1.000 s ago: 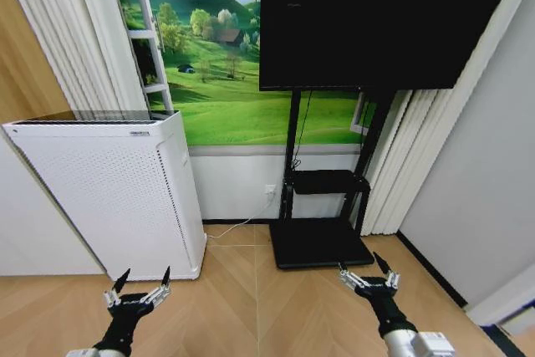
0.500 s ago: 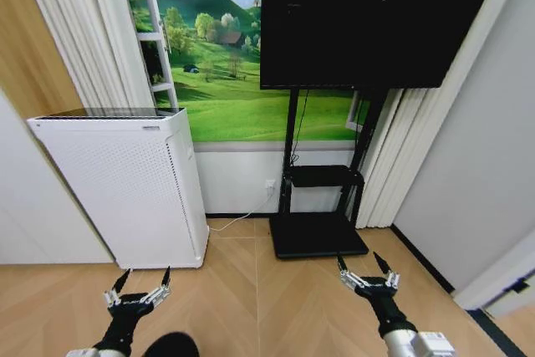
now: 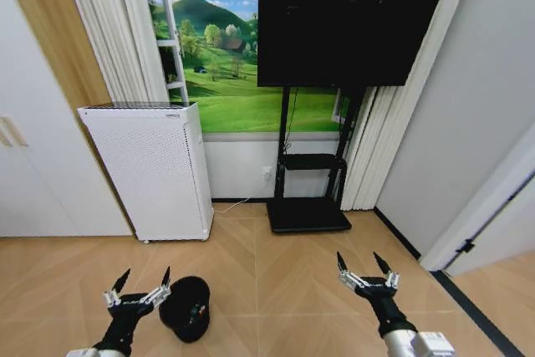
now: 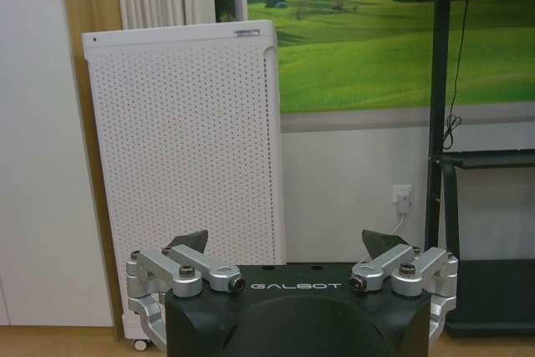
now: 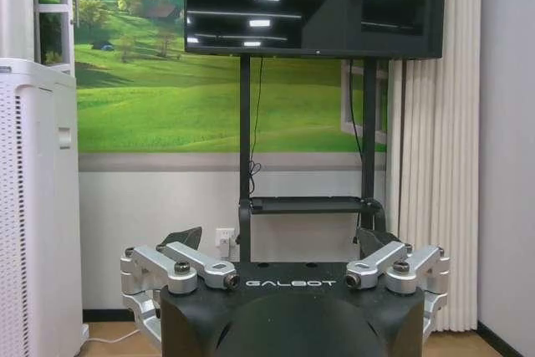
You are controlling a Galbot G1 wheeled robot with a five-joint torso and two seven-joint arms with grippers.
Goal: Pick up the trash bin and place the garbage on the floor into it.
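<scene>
The bin [image 3: 185,308] has come into sight on the floor [image 3: 276,290], just beside the left gripper [image 3: 140,285]. Both grippers' jaws are spread wide, right gripper [image 3: 364,268] too.

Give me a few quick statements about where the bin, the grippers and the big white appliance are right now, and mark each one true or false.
1. The trash bin stands on the floor beside the left gripper. True.
2. The right gripper is shut on the trash bin. False: it hangs open and empty over bare floor, well apart from the bin.
3. The white appliance stands against the wall, to the left of the TV stand. True.
4. The left gripper holds a bottle. False: its fingers are spread and hold nothing.
5. The TV screen shows a bright picture. False: the screen is dark.
</scene>
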